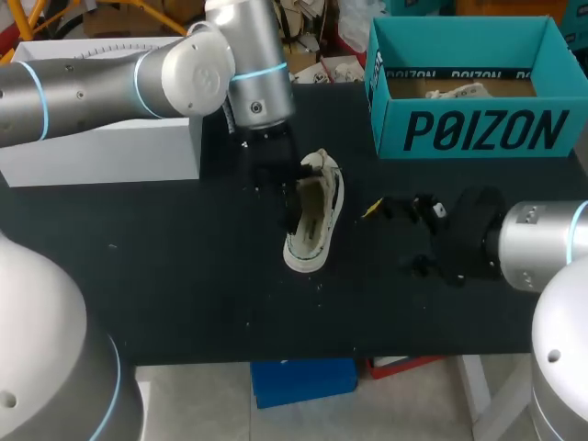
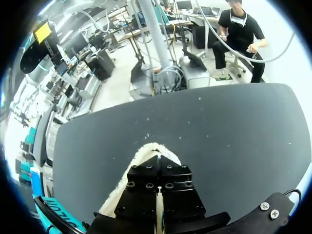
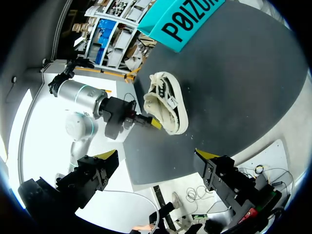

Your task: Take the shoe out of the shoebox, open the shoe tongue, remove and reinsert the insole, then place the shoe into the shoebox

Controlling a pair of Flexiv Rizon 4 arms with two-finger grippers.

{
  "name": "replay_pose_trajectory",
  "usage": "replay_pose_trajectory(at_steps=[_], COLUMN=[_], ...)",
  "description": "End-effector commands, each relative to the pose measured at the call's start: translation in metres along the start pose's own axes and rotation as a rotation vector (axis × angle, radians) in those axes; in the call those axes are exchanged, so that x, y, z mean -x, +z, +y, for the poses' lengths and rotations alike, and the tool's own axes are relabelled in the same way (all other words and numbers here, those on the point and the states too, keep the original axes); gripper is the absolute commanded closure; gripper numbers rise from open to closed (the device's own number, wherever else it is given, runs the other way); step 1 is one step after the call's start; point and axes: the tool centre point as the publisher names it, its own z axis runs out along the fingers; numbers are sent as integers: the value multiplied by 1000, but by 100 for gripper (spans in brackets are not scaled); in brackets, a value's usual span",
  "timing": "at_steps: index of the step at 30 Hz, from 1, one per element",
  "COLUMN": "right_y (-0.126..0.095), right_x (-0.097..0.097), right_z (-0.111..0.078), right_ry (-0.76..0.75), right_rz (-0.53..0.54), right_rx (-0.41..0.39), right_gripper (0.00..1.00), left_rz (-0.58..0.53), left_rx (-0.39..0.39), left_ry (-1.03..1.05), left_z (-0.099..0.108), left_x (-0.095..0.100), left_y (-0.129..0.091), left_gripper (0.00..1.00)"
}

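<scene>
Shoe (image 1: 314, 219): white with dark trim, out of its box, on the dark bench (image 1: 184, 276), upright on its sole, opening facing up.
Left claw (image 3: 155, 123): down at the shoe's opening, yellow tip against the rim; fingers pressed close together with only a pale sliver between them, apparently pinching the shoe's edge.
Left wrist view: shoe's pale, fuzzy-edged end poking out just ahead of the dark finger blocks; rest of the shoe hidden under them.
Right claw (image 3: 156, 156): well apart from the shoe, to its right; fingers spread wide, holding nothing, bare bench between the two yellow tips.
Shoebox (image 1: 478, 129): teal, lid off, upright, well apart from the shoe, to its right toward the far edge of the bench; something pale inside, too unclear to name.
White box (image 1: 110, 152): well apart from the shoe, to its left, partly behind the left arm.
</scene>
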Motion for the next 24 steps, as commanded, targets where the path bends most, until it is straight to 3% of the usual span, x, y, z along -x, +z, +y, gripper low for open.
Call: replay_pose_trajectory(at_steps=[1, 10, 24], right_y=[4, 4, 4], right_x=[7, 7, 7], right_z=[-8, -8, -8], right_ry=[15, 15, 15], right_rz=[37, 37, 37], right_rx=[55, 55, 55], right_gripper=[0, 0, 0], left_rz=[-19, 12, 81], left_rx=[57, 137, 148], left_ry=[23, 50, 39], left_z=[3, 15, 30], left_x=[2, 0, -5], left_y=[13, 22, 42], left_gripper=[100, 100, 100])
